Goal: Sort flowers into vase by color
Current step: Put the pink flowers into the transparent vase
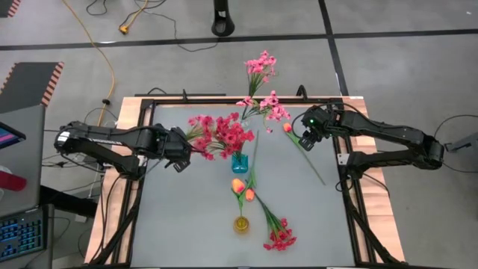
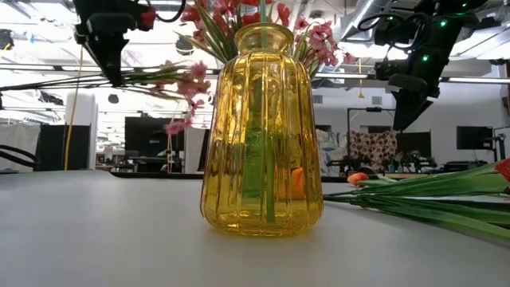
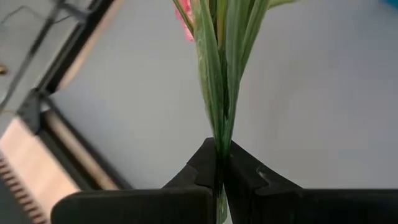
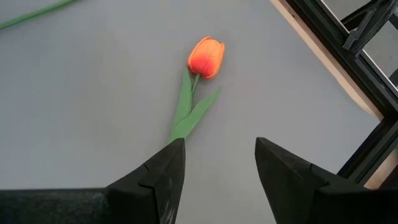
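Pink spray point(image 1: 224, 134) pinched by stem in left gripper point(image 3: 221, 171); right gripper point(image 4: 217, 165) gapes above orange tulip point(image 4: 206, 57). Risk: blossoms snag blue vase point(image 1: 239, 162), tipping it.

High view looked straight down; low view sat level, very near the yellow vase point(image 2: 262, 131), which both views shared point(image 1: 240, 223).
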